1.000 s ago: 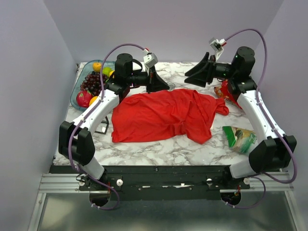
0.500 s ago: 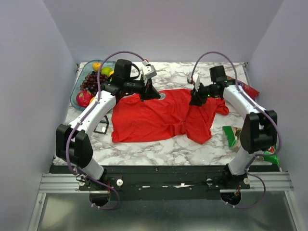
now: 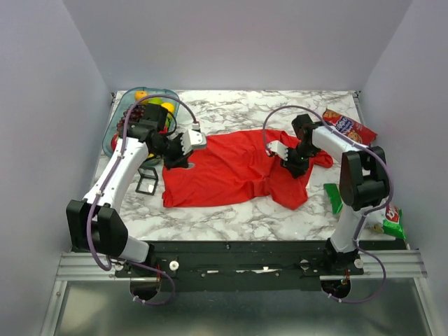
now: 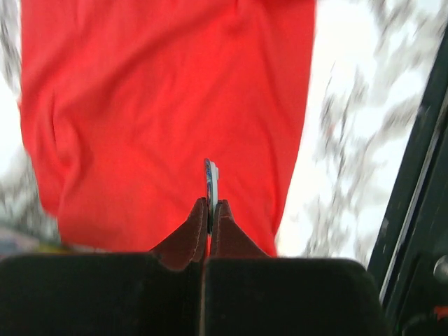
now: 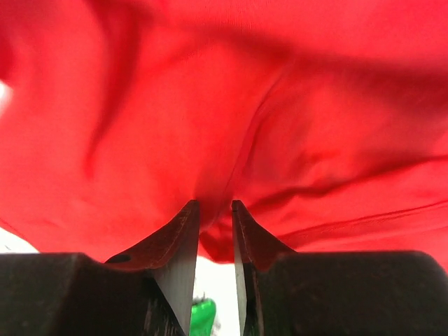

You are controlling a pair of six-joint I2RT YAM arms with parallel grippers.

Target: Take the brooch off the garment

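Observation:
The red garment (image 3: 231,168) lies spread on the marble table. My left gripper (image 3: 177,155) is at its left edge. In the left wrist view its fingers (image 4: 210,204) are shut on the brooch (image 4: 211,183), a thin whitish disc seen edge-on, held above the red cloth (image 4: 168,91). My right gripper (image 3: 290,162) is on the garment's right part. In the right wrist view its jaws (image 5: 214,204) stand narrowly apart with a fold of the red cloth (image 5: 210,105) between their tips, not yet pinched.
A glass bowl (image 3: 112,136) of fruit stands at the back left. A black square frame (image 3: 146,183) lies left of the shirt. A red snack bag (image 3: 348,127) is at the back right. Green packets (image 3: 334,198) (image 3: 392,227) lie by the right arm.
My left gripper has moved from the shirt's back edge toward its left side. My right gripper has come down from the back onto the shirt's right part.

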